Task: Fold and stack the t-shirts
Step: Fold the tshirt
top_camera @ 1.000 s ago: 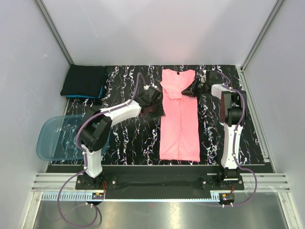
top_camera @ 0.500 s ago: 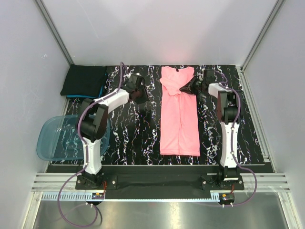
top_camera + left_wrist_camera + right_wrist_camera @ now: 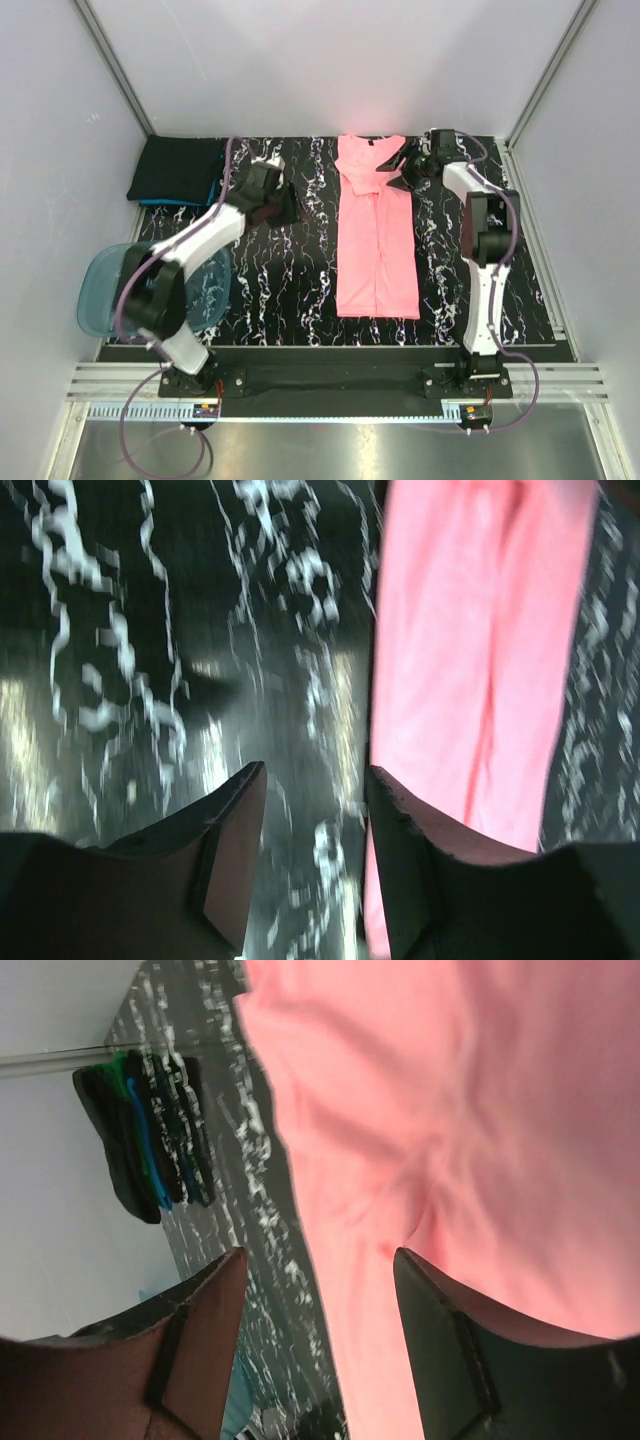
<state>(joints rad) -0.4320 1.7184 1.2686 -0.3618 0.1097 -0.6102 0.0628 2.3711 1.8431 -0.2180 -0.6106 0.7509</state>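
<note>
A salmon-pink t-shirt [image 3: 376, 235] lies folded into a long narrow strip down the middle of the table, collar at the far end. My right gripper [image 3: 397, 172] hovers at its upper right edge. In the right wrist view this gripper [image 3: 320, 1260] is open above the pink cloth [image 3: 450, 1110], holding nothing. My left gripper [image 3: 288, 208] is over bare table left of the shirt. It is open and empty [image 3: 315, 780], with the shirt's edge [image 3: 480, 650] just to its right. Folded black and teal t-shirts [image 3: 178, 170] are stacked in the back left corner.
A translucent blue plastic tub [image 3: 105, 290] hangs over the table's left edge beside the left arm. The table [image 3: 300, 290] is black with white marbling. Grey walls close in on the left, back and right.
My right gripper has opened and let go of the pink shirt near its collar end. The left arm has swung left and back, away from the shirt, and its jaws have widened.
</note>
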